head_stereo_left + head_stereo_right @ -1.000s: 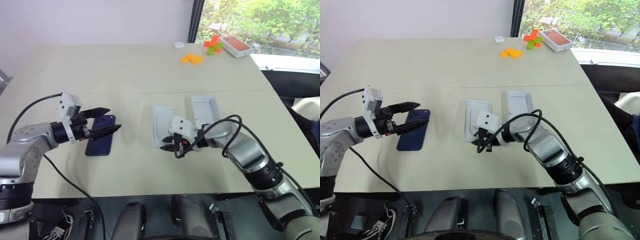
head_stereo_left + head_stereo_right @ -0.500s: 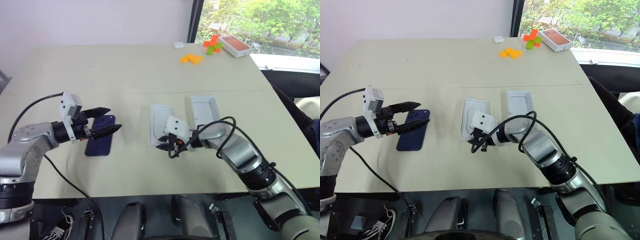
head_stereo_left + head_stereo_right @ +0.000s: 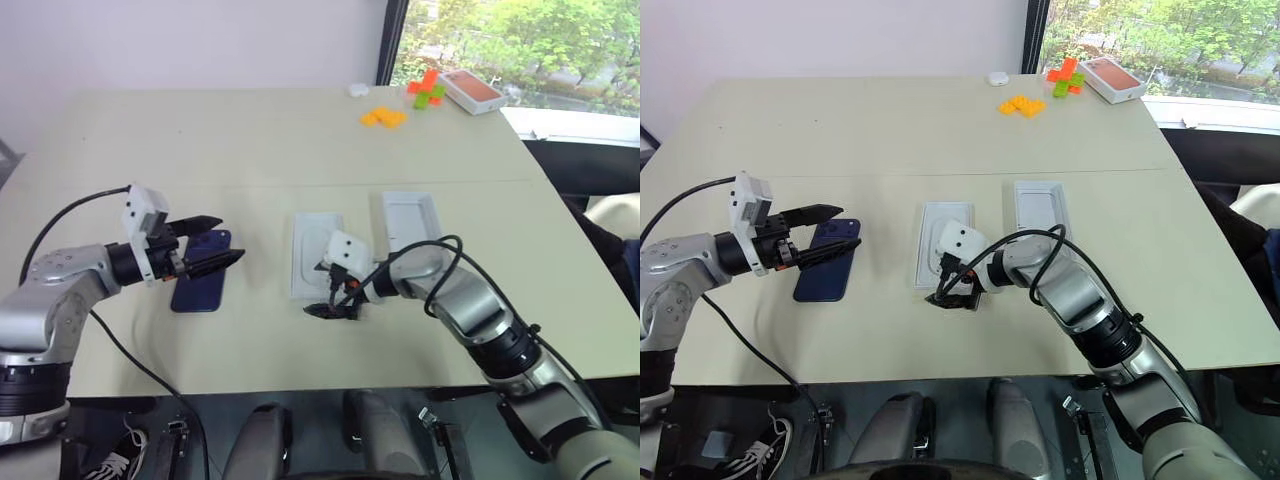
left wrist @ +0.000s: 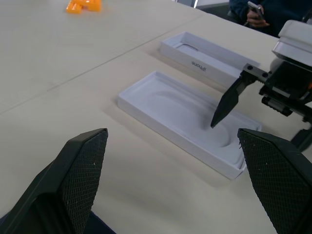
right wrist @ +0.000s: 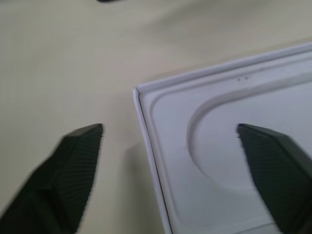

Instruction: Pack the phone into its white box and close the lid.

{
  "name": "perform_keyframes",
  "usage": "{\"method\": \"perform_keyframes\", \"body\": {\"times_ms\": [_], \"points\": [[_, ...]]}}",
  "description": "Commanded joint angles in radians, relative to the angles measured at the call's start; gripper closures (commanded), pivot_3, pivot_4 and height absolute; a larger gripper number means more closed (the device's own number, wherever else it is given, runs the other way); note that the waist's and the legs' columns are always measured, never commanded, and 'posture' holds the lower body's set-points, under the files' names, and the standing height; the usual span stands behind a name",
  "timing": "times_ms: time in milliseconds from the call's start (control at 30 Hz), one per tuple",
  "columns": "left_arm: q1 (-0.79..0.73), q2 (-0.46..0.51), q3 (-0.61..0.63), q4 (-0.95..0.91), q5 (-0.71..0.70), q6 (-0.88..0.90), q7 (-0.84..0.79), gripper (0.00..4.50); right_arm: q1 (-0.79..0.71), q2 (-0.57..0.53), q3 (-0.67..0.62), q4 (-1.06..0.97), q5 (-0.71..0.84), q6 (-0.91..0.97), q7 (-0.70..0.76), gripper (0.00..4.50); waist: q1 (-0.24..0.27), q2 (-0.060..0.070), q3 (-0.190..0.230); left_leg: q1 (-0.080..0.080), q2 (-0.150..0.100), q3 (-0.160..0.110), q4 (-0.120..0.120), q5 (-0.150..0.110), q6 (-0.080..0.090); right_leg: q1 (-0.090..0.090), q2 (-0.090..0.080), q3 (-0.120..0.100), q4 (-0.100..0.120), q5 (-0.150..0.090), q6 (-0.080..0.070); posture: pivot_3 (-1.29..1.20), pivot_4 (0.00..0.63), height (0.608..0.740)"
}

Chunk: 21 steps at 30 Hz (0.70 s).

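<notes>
My right gripper (image 3: 330, 300) hangs open by the white tray box (image 3: 312, 250), mid-desk. My left gripper (image 3: 208, 243), open too, hovers above the dark blue phone (image 3: 198, 281), left of the box. Next, I grab it.

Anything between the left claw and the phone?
Nothing visible. The open left claw hovers at the far end of the slim dark navy-blue smartphone, which lies flat and uncovered on the beige table.

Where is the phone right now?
In the left eye view the phone lies flat on the table toward the robot's left, partly under the open left hand, apart from the white tray with the oval recess to its right.
</notes>
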Motion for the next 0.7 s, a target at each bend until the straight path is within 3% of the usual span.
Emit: {"method": "perform_keyframes", "body": {"times_ms": [33,200,267,500,700], "points": [[0.006,0.052,0.062,0.007,-0.037,0.067,0.004,0.00,-0.066,0.027,-0.094,0.007,0.028,-0.067,-0.021,0.01,-0.002,0.000,0.000,0.000,0.000,0.000,0.000,0.000,0.000,0.000,0.000,0.000,0.000,0.000,0.000,0.00,0.150,0.740],[-0.005,0.138,0.141,0.164,-0.063,0.203,0.024,0.00,-0.124,0.095,-0.125,0.085,-0.004,-0.196,-0.087,0.01,-0.004,0.000,0.000,0.000,0.001,0.000,0.000,0.000,0.000,-0.001,0.002,0.000,0.000,0.000,0.000,0.00,0.150,0.740],[-0.021,0.163,0.145,0.213,-0.070,0.269,0.037,0.00,-0.132,0.113,-0.109,0.118,-0.031,-0.230,-0.108,0.84,-0.003,0.000,0.000,0.000,0.002,0.000,-0.001,0.000,0.000,-0.001,0.003,0.000,0.000,0.000,0.000,0.00,0.150,0.740],[-0.026,0.172,0.166,0.337,-0.033,0.262,0.068,0.00,-0.191,0.197,0.053,0.267,-0.258,-0.506,-0.213,4.45,-0.004,0.000,0.000,-0.002,0.000,0.001,-0.001,0.000,0.000,-0.003,-0.001,0.000,0.001,0.000,0.000,0.00,0.150,0.740],[-0.036,0.167,0.087,0.416,-0.002,0.370,0.083,0.00,-0.256,0.315,0.114,0.419,-0.358,-0.616,-0.271,4.45,-0.006,0.000,0.000,-0.002,0.000,0.000,-0.001,0.000,-0.001,-0.004,-0.001,0.000,0.002,0.000,0.000,0.00,0.150,0.740]]}}
